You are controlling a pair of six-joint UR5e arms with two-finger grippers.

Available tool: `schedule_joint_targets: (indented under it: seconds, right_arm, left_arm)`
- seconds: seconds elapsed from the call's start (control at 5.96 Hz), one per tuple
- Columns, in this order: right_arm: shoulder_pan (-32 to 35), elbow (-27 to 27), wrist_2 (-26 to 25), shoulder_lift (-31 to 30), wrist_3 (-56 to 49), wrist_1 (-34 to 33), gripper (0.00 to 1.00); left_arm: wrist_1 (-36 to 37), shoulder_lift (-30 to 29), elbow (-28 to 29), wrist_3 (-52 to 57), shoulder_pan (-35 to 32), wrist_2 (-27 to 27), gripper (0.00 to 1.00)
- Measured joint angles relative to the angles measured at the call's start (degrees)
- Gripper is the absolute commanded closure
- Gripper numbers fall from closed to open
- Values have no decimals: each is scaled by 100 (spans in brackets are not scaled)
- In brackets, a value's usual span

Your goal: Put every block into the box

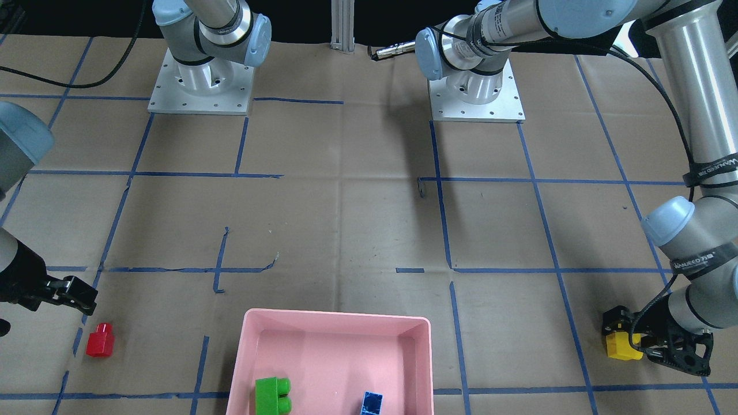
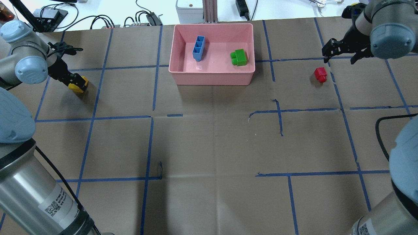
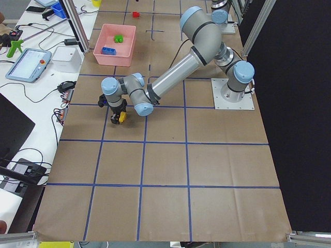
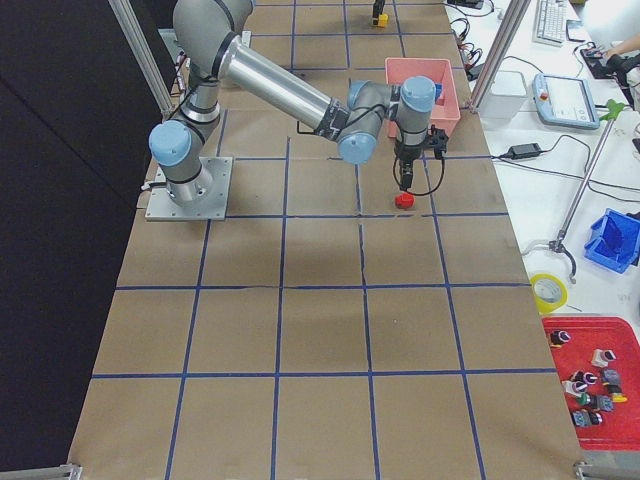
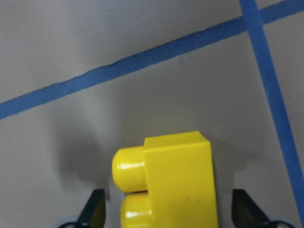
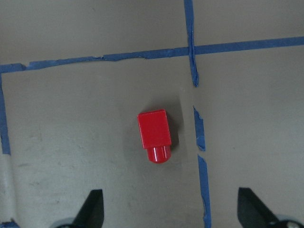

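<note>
The yellow block [image 2: 78,85] lies on the table at the far left, between the open fingers of my left gripper [image 2: 75,82]. The left wrist view shows the block [image 5: 175,180] with a gap to each fingertip. The red block [image 2: 320,74] lies at the far right. My right gripper [image 2: 341,52] is open and empty, hovering just beyond and above it. In the right wrist view the red block [image 6: 155,133] lies ahead of the fingertips [image 6: 92,209]. The pink box [image 2: 212,76] holds the green block [image 2: 239,57] and the light blue block [image 2: 198,48].
Brown paper with blue tape lines covers the table. Both arm bases [image 1: 199,86] stand at the robot's edge. Cables and equipment [image 2: 143,16] lie beyond the table's far edge, behind the box.
</note>
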Motion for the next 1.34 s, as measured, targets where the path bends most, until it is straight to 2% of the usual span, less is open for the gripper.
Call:
schedule_joint_targets:
  seconds: [0.17,0.5,0.67,0.84,1.18,1.34]
  right_arm:
    - [-13,67,46,291,-266,-377,1]
    - [65,105,224,714,-620,-966,1]
    - [98,80,451,871,-744,-1155,9]
    - [121,47,640,972,-802,-1278,16]
    - [131,62,700,1019,-916,-1308,24]
    - [130,96,668,1001,-946,-1285,38]
  left_arm:
    - [0,11,42,-36,3,7,62]
    - [0,56,116,-75,-10,7,85]
    - [-2,81,123,-77,-21,9,96]
    - [-6,99,126,-74,-30,12,100]
    - [-35,182,164,-59,-54,15,100]
    - [-220,343,311,-61,-118,12,100]
